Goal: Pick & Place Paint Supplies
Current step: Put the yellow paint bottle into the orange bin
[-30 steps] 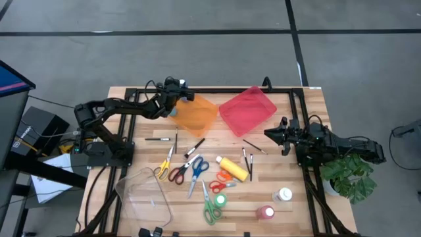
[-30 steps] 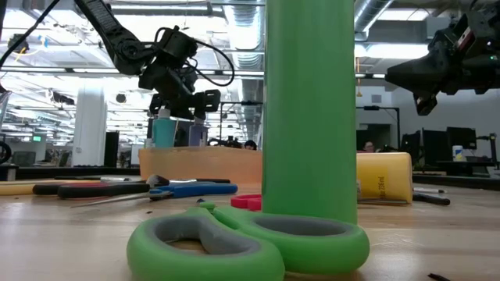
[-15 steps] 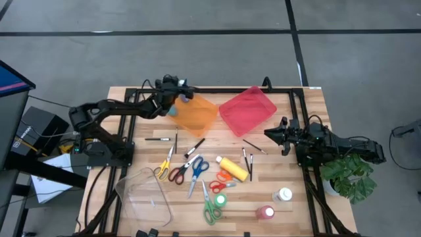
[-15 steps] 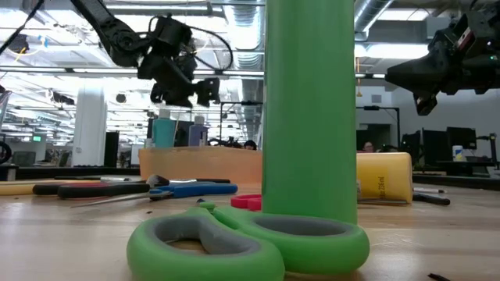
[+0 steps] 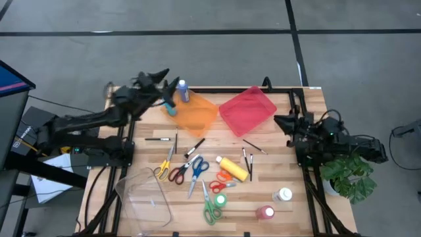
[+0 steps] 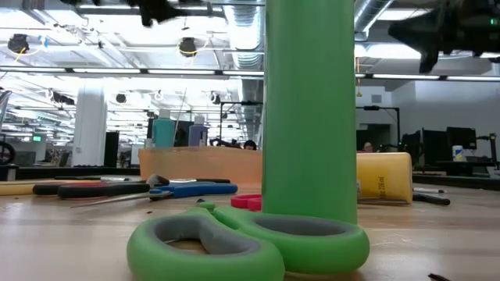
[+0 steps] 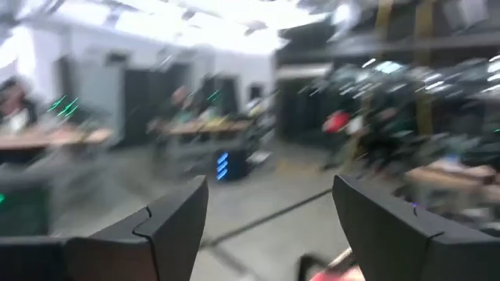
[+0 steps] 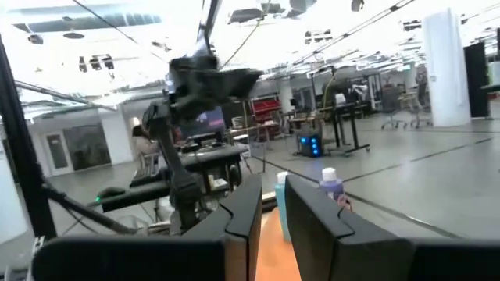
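My left gripper [image 5: 158, 78] [image 7: 269, 191] is open and empty, raised high over the table's far left corner. Beside it a blue bottle [image 5: 182, 91] [image 8: 328, 189] and a teal bottle [image 5: 171, 108] stand upright in the orange tray [image 5: 197, 113]. My right gripper [image 5: 279, 122] [image 8: 273, 207] is shut and empty, in the air at the right edge. On the table are a lying yellow bottle [image 5: 233, 168], upright green [image 5: 219, 199], white [image 5: 284, 195] and pink [image 5: 265, 212] bottles, several scissors [image 5: 187, 169] and thin brushes [image 5: 247, 158].
A red tray [image 5: 247, 109] sits beside the orange one at the back. A clear tray [image 5: 145, 194] lies at the near left. The green bottle [image 6: 308, 109] and green scissors [image 6: 250, 242] fill the low view. A potted plant [image 5: 348, 174] stands off the right edge.
My left gripper has come away from the blue bottle in the orange tray. It has risen steeply, drawn back toward the table's far left corner and tipped upward. The bottle stays upright in the tray. My right gripper has risen a little.
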